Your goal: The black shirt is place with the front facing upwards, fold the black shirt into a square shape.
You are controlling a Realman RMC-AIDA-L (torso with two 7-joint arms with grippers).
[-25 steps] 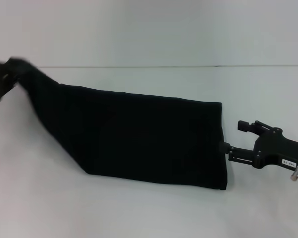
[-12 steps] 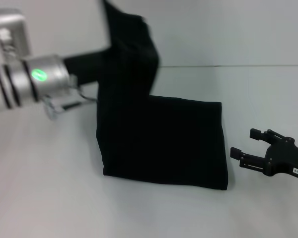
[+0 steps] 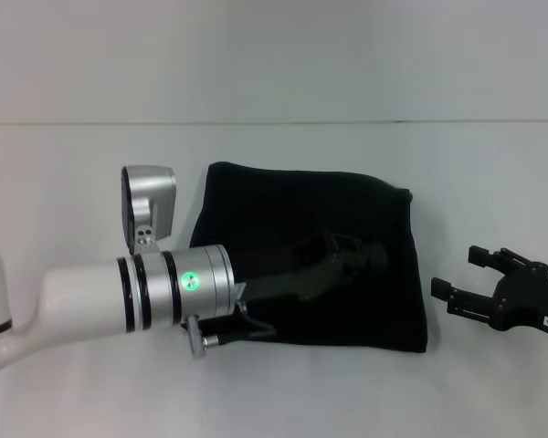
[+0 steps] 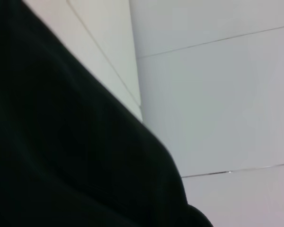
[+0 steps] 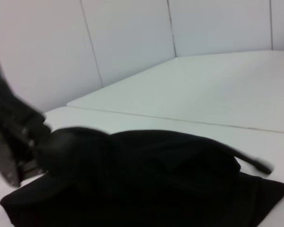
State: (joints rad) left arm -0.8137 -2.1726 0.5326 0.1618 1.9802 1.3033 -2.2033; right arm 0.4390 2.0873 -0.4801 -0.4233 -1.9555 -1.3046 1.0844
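Left end effector over black shirt, grip indiscernible; right end effector open, empty, beside shirt's right edge.

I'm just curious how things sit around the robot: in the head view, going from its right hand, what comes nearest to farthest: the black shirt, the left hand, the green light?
1. The black shirt, just beside the right hand.
2. The left hand, over the shirt's middle.
3. The green light, on the left arm's wrist.

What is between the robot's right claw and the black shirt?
Nothing visible. Only bare white table lies between the right gripper and the near edge of the black shirt. The left gripper is over the shirt's middle.
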